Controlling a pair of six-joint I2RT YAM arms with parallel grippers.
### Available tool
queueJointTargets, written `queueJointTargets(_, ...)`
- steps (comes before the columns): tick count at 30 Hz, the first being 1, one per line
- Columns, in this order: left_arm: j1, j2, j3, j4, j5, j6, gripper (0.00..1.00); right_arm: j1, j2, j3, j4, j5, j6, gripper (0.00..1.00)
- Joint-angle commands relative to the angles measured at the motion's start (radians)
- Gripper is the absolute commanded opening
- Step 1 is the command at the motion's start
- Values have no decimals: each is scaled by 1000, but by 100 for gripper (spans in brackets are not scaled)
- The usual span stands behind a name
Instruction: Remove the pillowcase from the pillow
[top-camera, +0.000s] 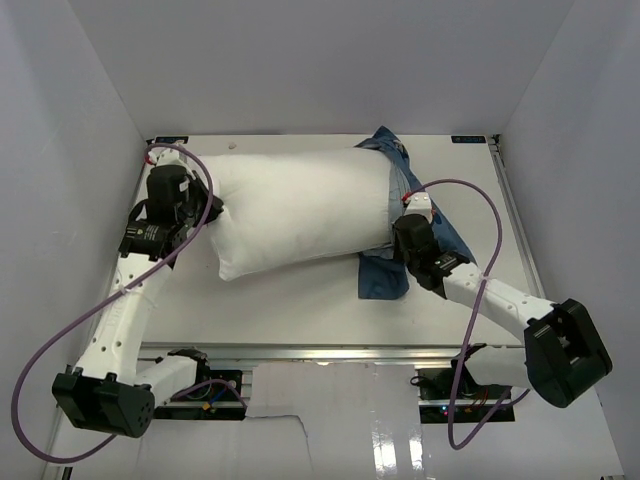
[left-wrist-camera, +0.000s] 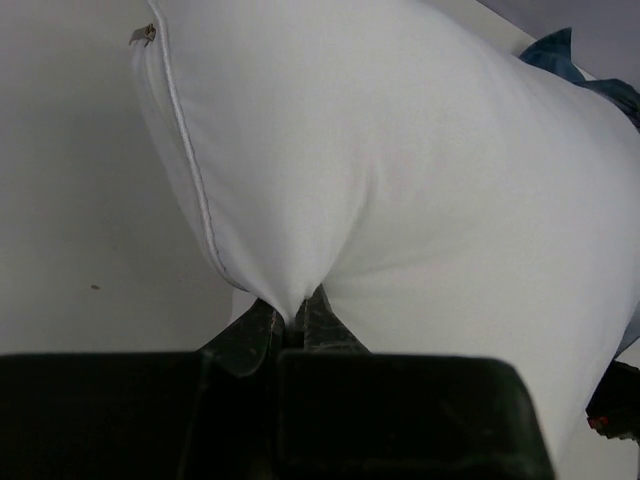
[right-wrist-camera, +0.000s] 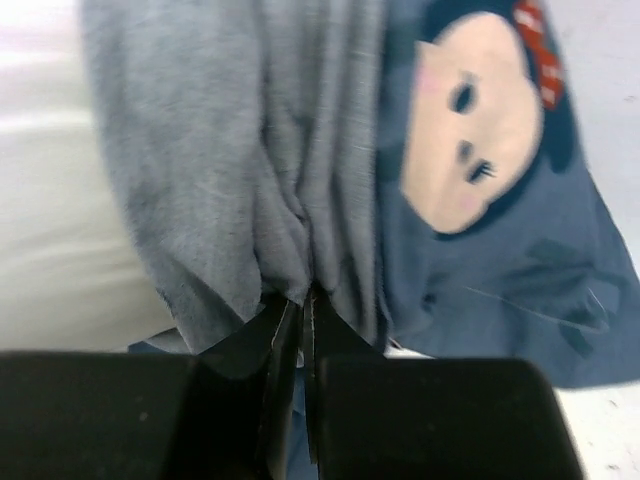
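Note:
The white pillow (top-camera: 300, 210) lies across the table, mostly bare. The blue pillowcase (top-camera: 385, 272) with a cartoon mouse face is bunched over the pillow's right end only. My left gripper (top-camera: 205, 212) is shut on a pinch of the pillow's left end; in the left wrist view the pillow (left-wrist-camera: 400, 170) fabric is drawn into the closed left gripper (left-wrist-camera: 290, 320). My right gripper (top-camera: 410, 215) is shut on gathered pillowcase folds; in the right wrist view the pillowcase (right-wrist-camera: 300, 180) shows its grey inner side running into the closed right gripper (right-wrist-camera: 303, 297).
White enclosure walls (top-camera: 80, 120) stand close on the left, back and right. The table (top-camera: 300, 310) has its front edge just ahead of the arm bases. Purple cables (top-camera: 470, 200) loop over both arms.

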Motion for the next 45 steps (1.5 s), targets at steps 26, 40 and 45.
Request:
queueJointTargets(26,225,158,347,-72,101,67,0,-358,-180,-66,66,-589,1,52)
queueJointTargets(40,271,178,201,11,59,52,0,-634,-159,-129,23,-676,-4,72)
queueJointTargets(45,273,174,190,24,70,36,0,-637,-73,-132,41,-738,-14,81)
